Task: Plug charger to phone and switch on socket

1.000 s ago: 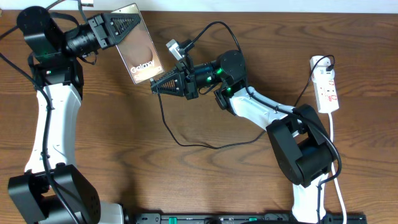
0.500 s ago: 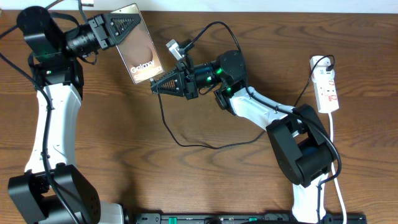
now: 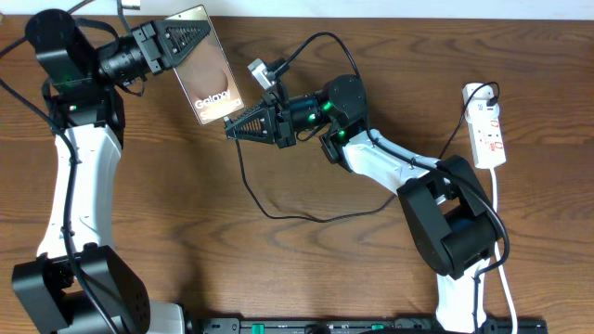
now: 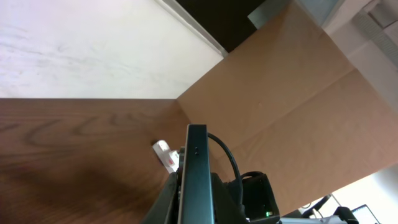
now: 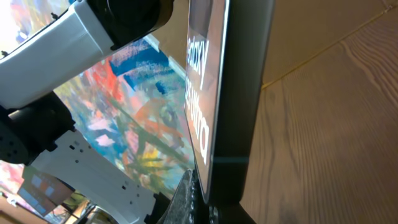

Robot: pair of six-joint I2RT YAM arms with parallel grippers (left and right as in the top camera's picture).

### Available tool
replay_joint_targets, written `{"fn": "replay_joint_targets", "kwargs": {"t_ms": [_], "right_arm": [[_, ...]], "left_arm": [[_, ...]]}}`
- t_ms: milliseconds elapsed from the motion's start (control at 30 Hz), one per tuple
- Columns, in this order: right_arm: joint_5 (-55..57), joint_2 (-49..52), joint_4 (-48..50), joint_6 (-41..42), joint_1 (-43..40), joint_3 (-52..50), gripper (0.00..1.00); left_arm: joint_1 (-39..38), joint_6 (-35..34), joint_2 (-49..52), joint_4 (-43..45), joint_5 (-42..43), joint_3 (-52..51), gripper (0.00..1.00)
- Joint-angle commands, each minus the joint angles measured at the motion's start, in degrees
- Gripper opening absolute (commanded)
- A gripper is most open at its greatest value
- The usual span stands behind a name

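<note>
the right wrist and overhead views show the phone [image 5: 236, 93] edge close above the right hand [image 3: 232, 131]; overhead, that hand is closed on the charger [image 3: 252, 195] tip. left hand [image 3: 197, 32] clamped on phone. socket [image 3: 488, 130] lies far right on table [image 3: 278, 278]. nothing moved since the earlier frame.

The brown wooden table [image 3: 186, 232] carries a white socket [image 3: 489, 130] at its far right. The charger [image 3: 316, 220] cable loops across the middle.
</note>
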Motion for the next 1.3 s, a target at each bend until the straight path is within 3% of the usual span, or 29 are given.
{"fn": "replay_joint_targets", "kwargs": {"t_ms": [0, 1267], "right_arm": [[6.4, -0.4, 0.6, 0.7, -0.5, 1.3, 0.01], [8.2, -0.4, 0.7, 0.6, 0.2, 1.3, 0.01]], "left_arm": [[-0.9, 0.7, -0.2, 0.3, 3.9, 0.0, 0.07], [-2.0, 1.3, -0.2, 0.2, 4.2, 0.0, 0.07]]}}
